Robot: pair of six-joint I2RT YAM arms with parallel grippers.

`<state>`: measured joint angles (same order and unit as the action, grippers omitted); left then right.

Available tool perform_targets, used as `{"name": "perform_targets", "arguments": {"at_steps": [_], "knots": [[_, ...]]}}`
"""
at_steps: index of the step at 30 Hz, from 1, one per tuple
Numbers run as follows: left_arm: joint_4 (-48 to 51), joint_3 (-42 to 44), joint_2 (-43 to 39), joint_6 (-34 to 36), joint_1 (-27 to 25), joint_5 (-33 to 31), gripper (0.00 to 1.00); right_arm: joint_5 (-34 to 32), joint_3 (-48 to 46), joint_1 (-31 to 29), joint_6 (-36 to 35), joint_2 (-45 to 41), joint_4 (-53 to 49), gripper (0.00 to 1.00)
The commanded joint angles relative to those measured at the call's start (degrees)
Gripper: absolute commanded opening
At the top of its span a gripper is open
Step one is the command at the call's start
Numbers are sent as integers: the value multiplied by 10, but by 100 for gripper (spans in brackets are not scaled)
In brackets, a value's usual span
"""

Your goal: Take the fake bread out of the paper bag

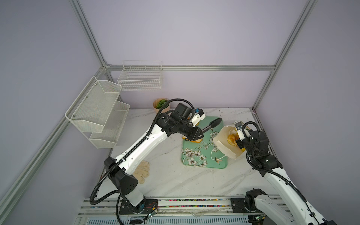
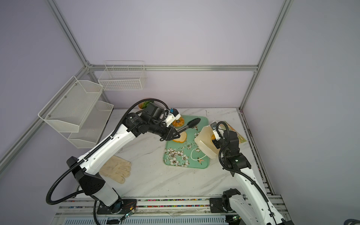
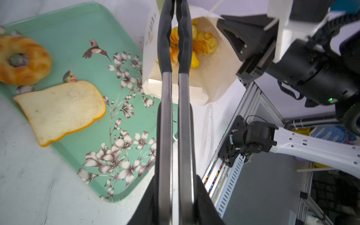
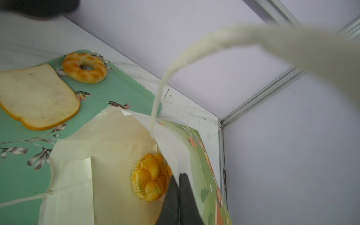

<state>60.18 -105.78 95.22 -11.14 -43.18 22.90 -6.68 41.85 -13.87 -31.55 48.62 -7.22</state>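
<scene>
At the paper bag (image 4: 116, 146) rim, right pincer (image 4: 179, 187) tight on it; left pincer (image 3: 176, 116) snug around tongs (image 3: 166, 87).

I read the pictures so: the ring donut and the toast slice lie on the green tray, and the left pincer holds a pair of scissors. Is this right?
One thing is wrong. The left pincer holds tongs, not scissors: the left wrist view shows two metal arms with black tips. The ring donut and the toast slice do lie on the green tray.
</scene>
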Motion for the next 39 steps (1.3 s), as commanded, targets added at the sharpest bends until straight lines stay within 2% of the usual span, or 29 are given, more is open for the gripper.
{"name": "perform_targets", "arguments": {"at_steps": [1,8,11,18,21,31,39], "knots": [[42,-47,2,24,-36,-26,22,44,-1,1,69,-19,-2,0],[48,30,-38,13,-65,-90,22,72,-8,0,108,-37,-19,0],[53,37,-30,4,-93,-102,26,72,-8,1,110,-40,-22,0],[52,14,26,13,-150,-170,27,83,-12,0,126,-44,-16,0],[49,-3,59,27,-164,-198,31,84,-10,1,128,-45,-18,0],[13,-97,187,60,-168,-255,43,91,-6,0,137,-42,-20,0],[-4,-128,216,58,-163,-283,44,98,-6,1,138,-41,-17,0]]}}
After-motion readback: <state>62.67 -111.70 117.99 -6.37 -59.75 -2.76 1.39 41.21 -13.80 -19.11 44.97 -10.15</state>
